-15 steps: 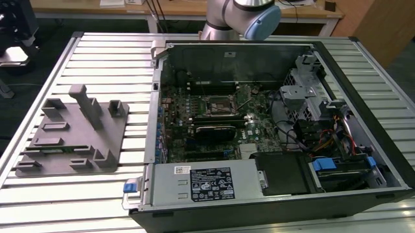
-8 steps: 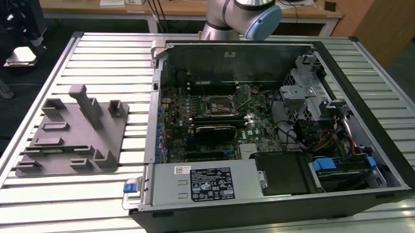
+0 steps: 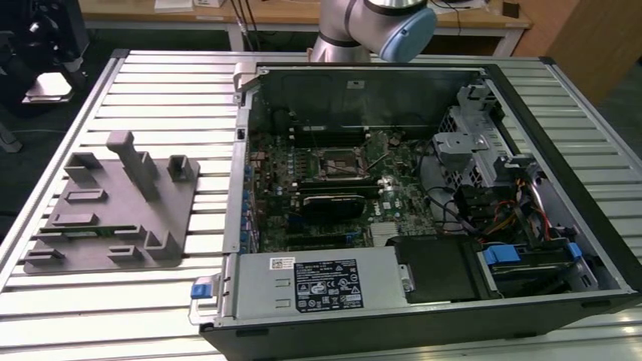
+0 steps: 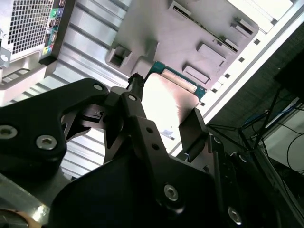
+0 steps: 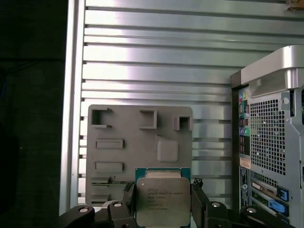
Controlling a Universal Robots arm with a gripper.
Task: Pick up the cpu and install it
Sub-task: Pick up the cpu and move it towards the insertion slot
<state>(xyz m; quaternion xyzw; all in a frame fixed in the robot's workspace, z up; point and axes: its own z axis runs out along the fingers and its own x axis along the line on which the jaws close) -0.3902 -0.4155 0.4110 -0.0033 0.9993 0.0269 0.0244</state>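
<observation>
Two black fingers of the gripper clamp opposite edges of the small flat square cpu. The wrist holds it well above the grey plastic fixture plate on the ribbed metal table (near the open computer case). Its silver-grey metal lid gleams, with a thin teal-green rim around it.

exterior view high over the open case, both wrist views close above the shared grey fixture
</observation>
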